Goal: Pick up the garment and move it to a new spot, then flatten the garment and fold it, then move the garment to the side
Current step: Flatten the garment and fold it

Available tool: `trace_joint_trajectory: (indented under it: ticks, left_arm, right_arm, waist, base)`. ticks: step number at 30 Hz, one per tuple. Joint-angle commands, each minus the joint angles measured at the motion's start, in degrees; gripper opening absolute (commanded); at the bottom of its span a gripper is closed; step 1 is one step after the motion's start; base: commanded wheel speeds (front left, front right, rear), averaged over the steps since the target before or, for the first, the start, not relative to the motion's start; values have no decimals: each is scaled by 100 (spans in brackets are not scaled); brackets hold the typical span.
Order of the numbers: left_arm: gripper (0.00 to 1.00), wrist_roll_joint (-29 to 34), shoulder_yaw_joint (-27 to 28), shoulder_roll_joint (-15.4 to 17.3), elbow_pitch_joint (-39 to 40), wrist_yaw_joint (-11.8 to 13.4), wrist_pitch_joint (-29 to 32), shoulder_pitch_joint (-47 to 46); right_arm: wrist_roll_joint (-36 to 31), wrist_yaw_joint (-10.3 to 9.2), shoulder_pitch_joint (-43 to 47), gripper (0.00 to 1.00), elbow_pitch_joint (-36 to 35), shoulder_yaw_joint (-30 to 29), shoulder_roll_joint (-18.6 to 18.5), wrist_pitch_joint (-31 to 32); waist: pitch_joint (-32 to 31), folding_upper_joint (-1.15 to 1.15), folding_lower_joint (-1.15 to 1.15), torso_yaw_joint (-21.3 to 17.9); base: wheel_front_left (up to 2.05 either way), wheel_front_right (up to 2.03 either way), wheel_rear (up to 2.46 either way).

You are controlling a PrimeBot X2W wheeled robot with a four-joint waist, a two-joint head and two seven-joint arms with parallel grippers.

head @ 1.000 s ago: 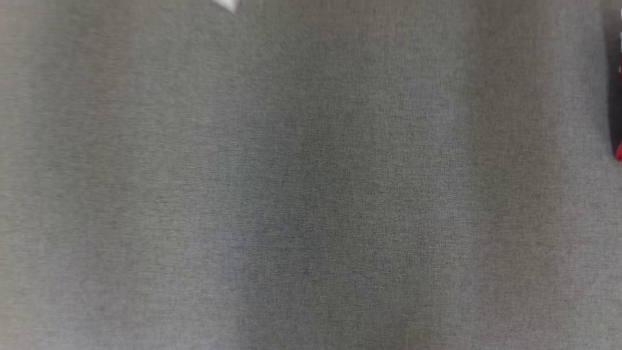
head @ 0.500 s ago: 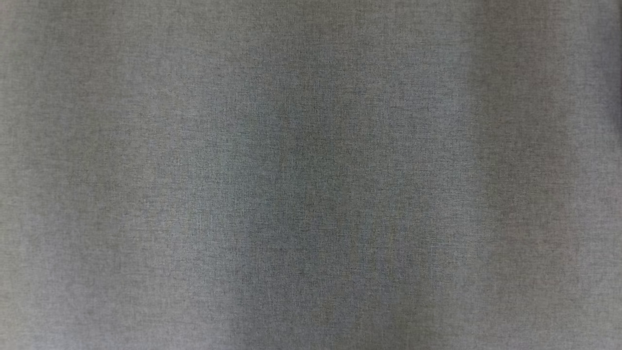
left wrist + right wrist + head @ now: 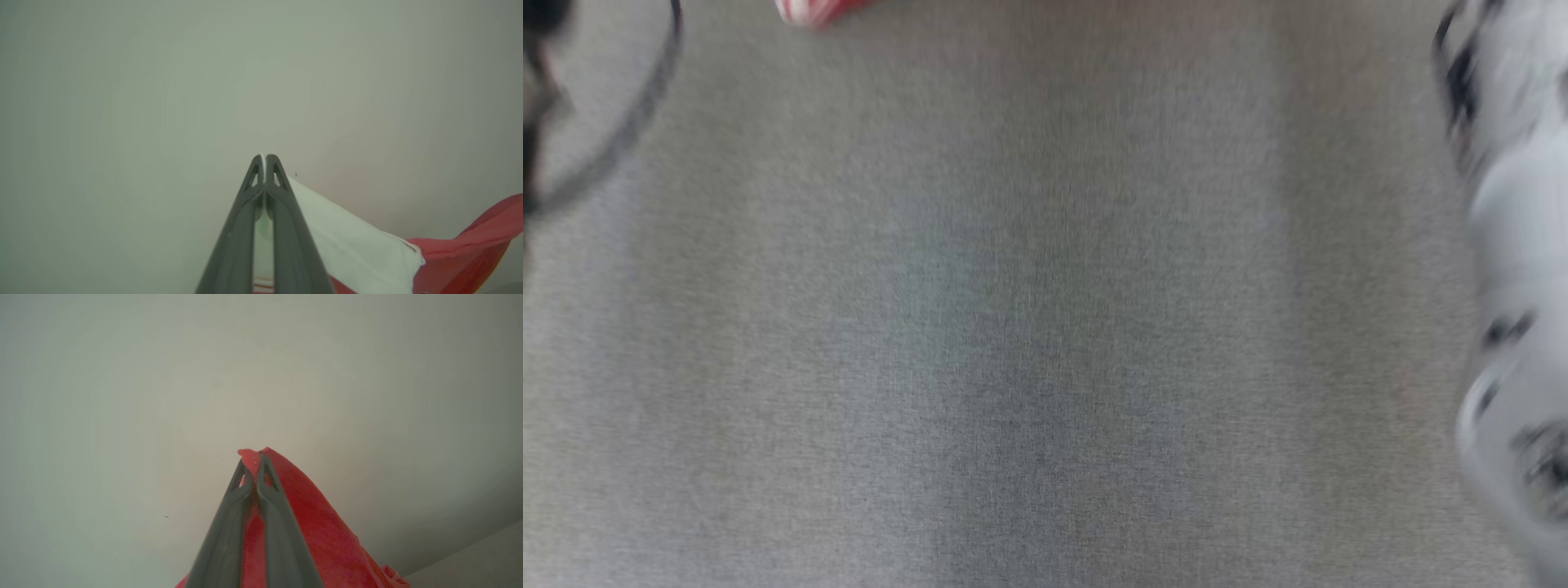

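Two edges of the red-and-white garment [image 3: 359, 245] are pinched in my pincers: my left pincer [image 3: 264, 157] is closed on a white edge and my right pincer [image 3: 254, 457] on a red fold. From each grip the cloth trails away over the plain grey worktop [image 3: 1045, 327], and a scrap of it shows at the top of the head view. I judge the pick-up done and the carry to a new spot in hand; flattening, folding and setting it aside are all left, since the cloth is in my grips rather than lying spread.
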State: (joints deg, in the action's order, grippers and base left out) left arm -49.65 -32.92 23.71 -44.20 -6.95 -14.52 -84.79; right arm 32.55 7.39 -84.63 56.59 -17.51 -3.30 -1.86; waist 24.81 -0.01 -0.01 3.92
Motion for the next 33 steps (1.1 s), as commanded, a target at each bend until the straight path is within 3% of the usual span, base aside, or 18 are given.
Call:
trace_joint_trajectory:
  ticks: [1,2,4,10,15,22,33]
  left_arm:
    - [0,-136,146,114,285,92,-53,537]
    - [0,-136,146,114,285,92,-53,537]
    - [0,-273,341,176,806,266,-65,1313]
    - [0,-491,994,199,3023,1163,-67,3896]
    - [0,-478,1269,93,4444,1757,-68,5869]
    - [0,-379,1263,-135,5010,2016,-68,7730]
    - [0,33,1410,-676,4369,1924,-68,9457]
  right_arm:
    - [322,13,607,0,-375,209,25,121]
    - [322,13,607,0,-375,209,25,121]
    - [721,13,1470,0,-1025,484,23,267]
    - [1497,13,4085,0,-2901,739,-150,690]
    - [1606,13,5882,0,-4074,691,-96,984]
    - [1571,13,7628,0,-4896,436,21,1068]
    - [1929,13,9461,0,-4525,647,36,695]
  waist:
    - [-626,1,1,-59]
    - [-626,1,1,-59]
    - [-858,1,1,-64]
    - [-1320,1,1,-2]
    - [-1527,1,1,31]
    - [-1758,1,1,75]
    - [-2271,1,1,268]
  base:
    - [0,0,0]
    - [0,0,0]
    - [0,0,0]
    - [0,0,0]
    - [0,0,0]
    - [0,0,0]
    - [0,0,0]
